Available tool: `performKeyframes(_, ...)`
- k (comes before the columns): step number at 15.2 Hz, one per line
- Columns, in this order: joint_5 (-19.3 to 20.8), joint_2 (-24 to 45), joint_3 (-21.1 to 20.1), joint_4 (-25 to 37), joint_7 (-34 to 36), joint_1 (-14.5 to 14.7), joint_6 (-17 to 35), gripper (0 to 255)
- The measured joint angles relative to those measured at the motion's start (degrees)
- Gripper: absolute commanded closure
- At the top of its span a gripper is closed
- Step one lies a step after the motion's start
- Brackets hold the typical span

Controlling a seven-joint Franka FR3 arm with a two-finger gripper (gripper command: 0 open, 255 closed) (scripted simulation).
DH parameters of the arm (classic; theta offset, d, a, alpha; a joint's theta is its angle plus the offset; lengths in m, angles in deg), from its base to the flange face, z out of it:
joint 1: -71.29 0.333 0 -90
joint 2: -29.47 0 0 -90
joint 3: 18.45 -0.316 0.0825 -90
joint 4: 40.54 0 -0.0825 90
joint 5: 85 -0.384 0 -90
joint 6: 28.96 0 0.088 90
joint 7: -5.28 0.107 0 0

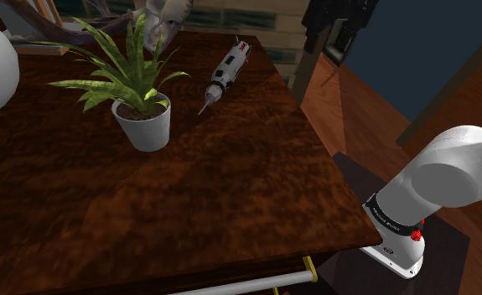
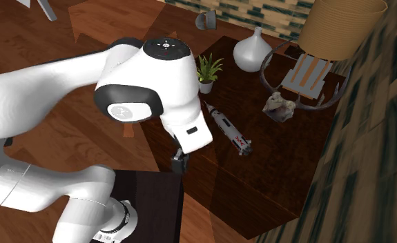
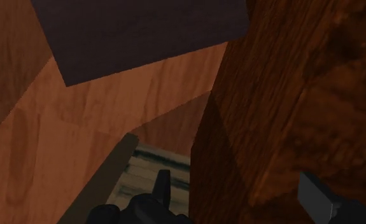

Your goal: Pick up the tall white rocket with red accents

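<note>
Black two-finger gripper (image 3: 242, 188), fingers spread apart, hangs beside the edge of the dark wooden table (image 1: 230, 209). Reaching for the white, red-marked rocket (image 1: 227, 74), it could bump that edge.

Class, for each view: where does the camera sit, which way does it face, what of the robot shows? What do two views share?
Shoulder view: beside the stand, looking down over the dark wooden table at the white rocket with red accents and green plant in a white pot; white arm lower right.
Second exterior view: above and behind the arm, facing the table.
Wrist view: on the hand, facing floorboards beside the table; open black fingers.
Shared: exterior views both show rocket, plant.
</note>
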Motion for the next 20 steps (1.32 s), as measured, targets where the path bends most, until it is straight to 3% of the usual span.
performKeyframes(4,-1.8,5.3,-8.0,4.2,13.2,-2.4,0.6,0)
performKeyframes(9,-1.2,14.5,-17.8,13.0,30.0,-6.5,-0.1,0)
performKeyframes(12,1.2,22.3,-24.8,19.2,41.4,-9.4,-0.2,0)
performKeyframes(16,8.6,35.8,-33.6,29.3,57.2,-11.8,-1.8,0)
performKeyframes(20,10.0,38.3,-34.9,28.7,61.1,-11.4,0.0,0)
